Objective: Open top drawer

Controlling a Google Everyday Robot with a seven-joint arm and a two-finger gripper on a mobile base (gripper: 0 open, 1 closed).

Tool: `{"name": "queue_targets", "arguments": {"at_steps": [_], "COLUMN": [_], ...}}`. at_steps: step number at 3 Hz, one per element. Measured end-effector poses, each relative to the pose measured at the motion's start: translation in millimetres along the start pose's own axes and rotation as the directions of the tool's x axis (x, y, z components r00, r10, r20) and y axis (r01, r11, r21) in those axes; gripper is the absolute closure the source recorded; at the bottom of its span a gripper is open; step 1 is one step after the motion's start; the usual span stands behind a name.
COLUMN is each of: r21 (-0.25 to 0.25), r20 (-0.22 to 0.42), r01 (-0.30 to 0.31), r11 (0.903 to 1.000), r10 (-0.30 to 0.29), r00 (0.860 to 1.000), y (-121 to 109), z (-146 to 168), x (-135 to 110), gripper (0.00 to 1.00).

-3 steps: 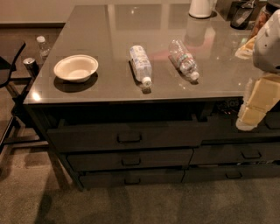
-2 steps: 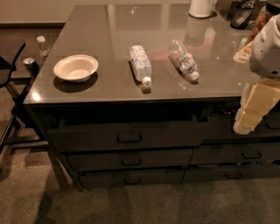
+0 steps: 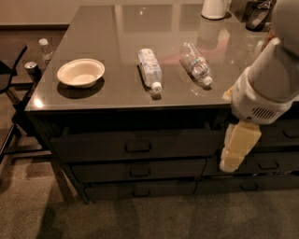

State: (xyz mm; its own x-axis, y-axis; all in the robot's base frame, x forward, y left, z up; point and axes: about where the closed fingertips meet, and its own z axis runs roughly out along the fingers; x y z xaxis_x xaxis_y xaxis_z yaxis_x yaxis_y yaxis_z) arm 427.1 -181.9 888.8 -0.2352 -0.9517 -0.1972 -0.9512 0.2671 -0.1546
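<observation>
The top drawer (image 3: 93, 145) is the wide dark front just under the grey countertop, with a small loop handle (image 3: 138, 147) at its centre and a dark gap above its upper rim. My gripper (image 3: 236, 154), pale yellow, hangs below the white arm (image 3: 268, 84) at the right. It sits in front of the drawer's right end, well to the right of the handle and not touching it.
On the countertop (image 3: 117, 28) are a white bowl (image 3: 81, 72), two plastic bottles lying down (image 3: 150, 68) (image 3: 196, 63) and a white jug (image 3: 214, 8) at the back. Shallower drawers (image 3: 107, 170) lie below, narrower ones (image 3: 275, 163) to the right. A chair (image 3: 11, 70), can and bottle stand left.
My arm and gripper have moved down and to the left, from beside the countertop's right edge to in front of the drawer fronts. The drawer and the tabletop objects have not moved.
</observation>
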Motion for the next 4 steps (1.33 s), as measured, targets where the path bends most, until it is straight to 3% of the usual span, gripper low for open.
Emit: {"name": "queue_targets", "arguments": {"at_steps": [1, 3, 4], "r21": [-0.072, -0.091, -0.109], "r20": [-0.005, -0.004, 0.012], "r01": [-0.006, 0.000, -0.025], "r11": [0.9974, 0.9958, 0.9937], "r10": [0.006, -0.001, 0.027], "r00": [1.000, 1.000, 1.000], "y": [14, 19, 26], "z": [41, 48, 80], "x": [-7, -7, -17], "gripper": [0.00, 0.00, 0.00]}}
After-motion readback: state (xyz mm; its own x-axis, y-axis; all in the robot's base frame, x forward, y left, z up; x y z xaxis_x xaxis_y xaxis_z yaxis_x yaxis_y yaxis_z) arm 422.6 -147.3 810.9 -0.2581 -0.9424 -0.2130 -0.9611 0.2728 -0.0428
